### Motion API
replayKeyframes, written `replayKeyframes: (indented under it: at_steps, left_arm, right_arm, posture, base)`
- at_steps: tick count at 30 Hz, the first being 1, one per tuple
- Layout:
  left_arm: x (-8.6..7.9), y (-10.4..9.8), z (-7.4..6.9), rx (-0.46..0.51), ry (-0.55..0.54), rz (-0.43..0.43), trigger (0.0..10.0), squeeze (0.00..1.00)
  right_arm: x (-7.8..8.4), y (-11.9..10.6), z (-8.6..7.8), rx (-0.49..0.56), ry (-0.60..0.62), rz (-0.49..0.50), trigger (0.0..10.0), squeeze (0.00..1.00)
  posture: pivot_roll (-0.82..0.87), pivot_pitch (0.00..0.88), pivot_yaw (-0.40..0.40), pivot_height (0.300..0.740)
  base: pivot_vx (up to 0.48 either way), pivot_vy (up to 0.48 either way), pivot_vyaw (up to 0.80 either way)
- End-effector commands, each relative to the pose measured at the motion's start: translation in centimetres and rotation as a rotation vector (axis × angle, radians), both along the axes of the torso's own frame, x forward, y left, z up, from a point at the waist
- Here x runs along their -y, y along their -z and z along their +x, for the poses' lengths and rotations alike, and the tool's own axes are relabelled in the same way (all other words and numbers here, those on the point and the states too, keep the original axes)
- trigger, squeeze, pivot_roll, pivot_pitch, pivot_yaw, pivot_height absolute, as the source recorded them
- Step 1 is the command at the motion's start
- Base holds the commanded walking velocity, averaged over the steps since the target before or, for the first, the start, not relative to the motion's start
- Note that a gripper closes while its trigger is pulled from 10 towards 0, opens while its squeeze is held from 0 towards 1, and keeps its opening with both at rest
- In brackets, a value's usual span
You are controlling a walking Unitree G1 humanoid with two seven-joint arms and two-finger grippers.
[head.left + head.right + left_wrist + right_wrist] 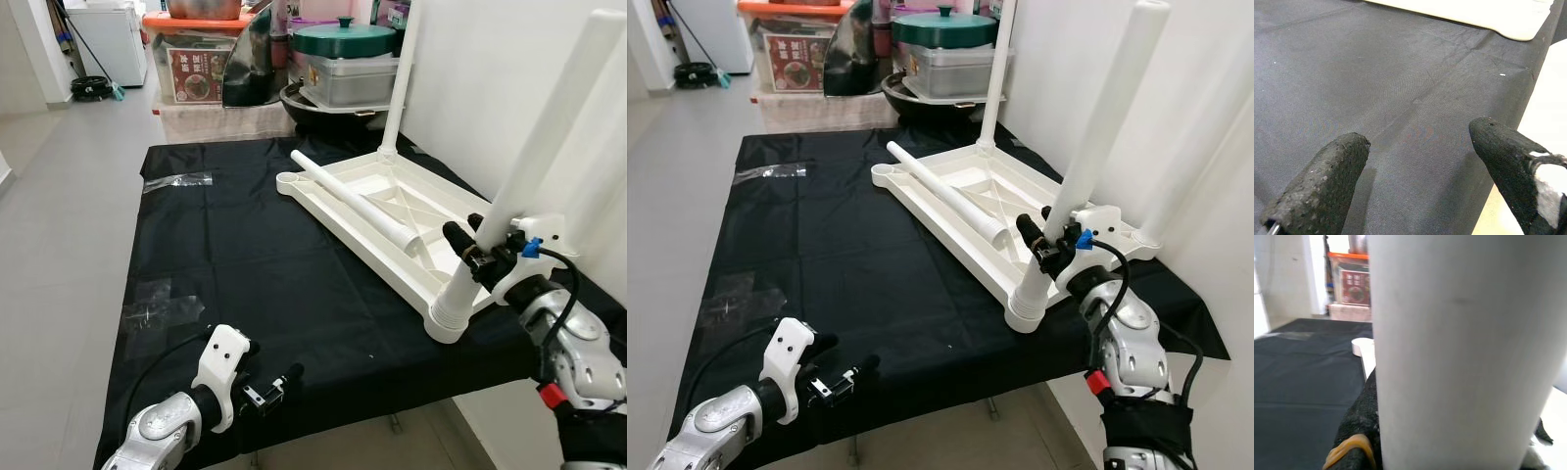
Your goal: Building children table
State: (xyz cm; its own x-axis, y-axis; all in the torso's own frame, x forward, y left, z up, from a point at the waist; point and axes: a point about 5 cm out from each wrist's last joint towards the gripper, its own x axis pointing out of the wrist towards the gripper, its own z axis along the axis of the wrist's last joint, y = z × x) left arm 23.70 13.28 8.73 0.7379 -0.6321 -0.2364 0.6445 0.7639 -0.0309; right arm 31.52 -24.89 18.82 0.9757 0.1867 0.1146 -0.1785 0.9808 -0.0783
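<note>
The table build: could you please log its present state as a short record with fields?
tabletop: white, upside down on the black cloth
far leg: upright in a far corner socket
near leg: tilted in the near corner socket, gripped by the right gripper
loose leg: lying across the tabletop's underside
empty socket: far left corner
left gripper: open, over the cloth's near edge, holding nothing
</note>
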Motion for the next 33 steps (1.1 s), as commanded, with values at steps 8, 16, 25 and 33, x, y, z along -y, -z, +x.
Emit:
replayKeyframes:
  at_steps: [8, 16, 25, 33]
  left_arm:
    - [0.3, 0.6, -0.2, -0.018, -0.002, 0.004, 10.0, 0.00]
    - [0.3, 0.7, -0.2, -0.020, -0.015, 0.007, 10.0, 0.00]
    - [0.3, 0.7, -0.2, -0.016, -0.025, 0.008, 10.0, 0.00]
    - [0.3, 0.6, -0.2, -0.016, -0.027, 0.008, 10.0, 0.00]
  right_arm:
    - [-1.4, 3.8, -0.2, -0.246, 0.203, 0.021, 0.0, 0.00]
    - [-1.2, 5.6, -0.6, -0.330, 0.533, 0.120, 0.0, 0.00]
    - [-1.7, 6.0, -2.0, -0.327, 0.746, 0.130, 0.0, 0.00]
    - [-2.2, 5.1, -1.7, -0.305, 0.757, 0.102, 0.0, 0.00]
  posture:
    - [-0.01, 0.000, -0.070, 0.740]
    - [0.00, 0.000, -0.085, 0.740]
    - [0.00, 0.000, -0.091, 0.740]
    - [0.00, 0.000, -0.094, 0.740]
  base:
    - [0.000, 0.000, 0.00]
    - [0.000, 0.000, 0.00]
    - [0.000, 0.000, 0.00]
    - [0.000, 0.000, 0.00]
